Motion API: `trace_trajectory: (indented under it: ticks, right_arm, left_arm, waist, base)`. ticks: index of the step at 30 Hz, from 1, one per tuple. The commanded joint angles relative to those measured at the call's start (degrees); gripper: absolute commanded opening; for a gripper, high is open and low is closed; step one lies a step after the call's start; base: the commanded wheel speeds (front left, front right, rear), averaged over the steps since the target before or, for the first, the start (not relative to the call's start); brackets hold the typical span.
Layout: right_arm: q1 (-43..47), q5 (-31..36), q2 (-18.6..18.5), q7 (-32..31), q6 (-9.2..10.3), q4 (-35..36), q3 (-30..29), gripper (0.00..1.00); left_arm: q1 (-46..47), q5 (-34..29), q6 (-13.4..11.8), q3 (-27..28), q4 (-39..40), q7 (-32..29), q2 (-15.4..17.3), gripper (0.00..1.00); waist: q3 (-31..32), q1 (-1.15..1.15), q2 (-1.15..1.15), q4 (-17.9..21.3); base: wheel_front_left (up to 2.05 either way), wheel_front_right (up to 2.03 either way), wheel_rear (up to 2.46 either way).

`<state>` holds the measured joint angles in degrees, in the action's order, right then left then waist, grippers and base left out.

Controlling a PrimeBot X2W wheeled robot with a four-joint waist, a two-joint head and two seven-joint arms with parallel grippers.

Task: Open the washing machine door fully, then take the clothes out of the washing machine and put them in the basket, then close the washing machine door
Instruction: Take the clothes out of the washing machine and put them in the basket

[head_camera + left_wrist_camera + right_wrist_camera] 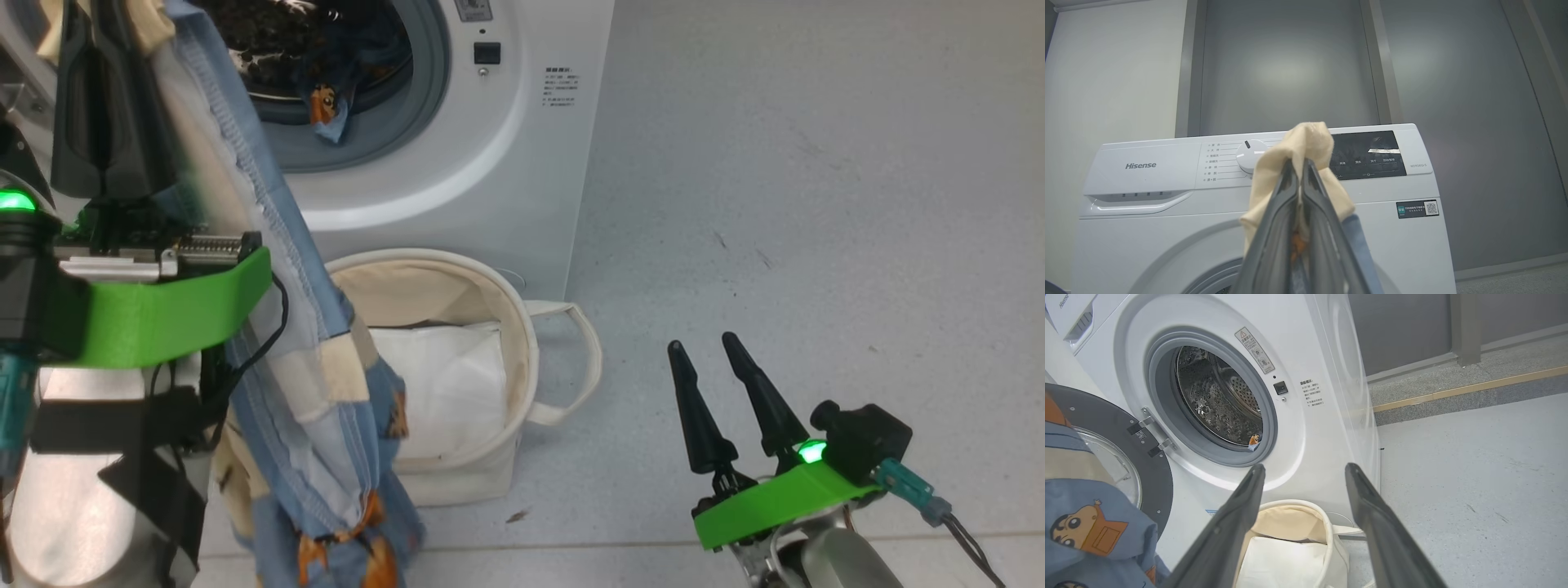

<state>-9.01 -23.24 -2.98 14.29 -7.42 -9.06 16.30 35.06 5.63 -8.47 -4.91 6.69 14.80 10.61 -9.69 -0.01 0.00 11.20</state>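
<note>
The washing machine (506, 163) stood with its door (1106, 416) swung open to the left. The clothes (318, 392) hung from the left gripper (1300, 163), whose fingers were pressed together on a cream fold. The blue fabric draped past the left rim of the basket (522, 327), and another piece lay at the drum mouth. The right gripper (700, 343) was spread wide, holding nothing, above the floor right of the basket.

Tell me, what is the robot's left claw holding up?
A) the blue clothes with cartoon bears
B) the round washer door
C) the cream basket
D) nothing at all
A: the left gripper is shut on the clothes, which hang down from its closed fingers.
</note>
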Motion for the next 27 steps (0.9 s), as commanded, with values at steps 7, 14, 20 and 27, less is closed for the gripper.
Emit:
trace_trajectory:
  ticks: [7,14,20,27]
  right_arm:
    - [-1.4,0.4,0.1,0.7,-0.07,1.9,0.7,1.00]
    - [-1.3,0.8,0.1,0.7,-0.07,1.4,-0.5,1.00]
    - [-1.7,1.3,0.1,0.7,-0.07,1.8,-1.7,1.00]
    - [-2.3,1.6,0.1,0.7,-0.07,2.2,-2.4,1.00]
  left_arm:
    - [1.4,-1.7,0.4,1.4,0.8,0.2,1.1,0.00]
    - [-0.1,-3.3,0.6,-0.7,-0.5,0.2,0.3,0.00]
    - [-2.6,-4.0,1.2,-2.8,-0.5,0.2,-0.3,0.00]
    - [-3.6,-4.9,1.4,-4.5,-0.8,0.2,-0.5,0.00]
  waist:
    - [-2.0,0.01,0.00,-0.1]
    - [-2.6,0.01,0.00,-0.5]
    - [-3.8,0.01,0.00,-0.4]
    - [-6.1,0.01,0.00,-0.5]
  base:
    - [0.00,0.00,0.00]
    - [0.00,0.00,0.00]
    - [0.00,0.00,0.00]
    - [0.00,0.00,0.00]
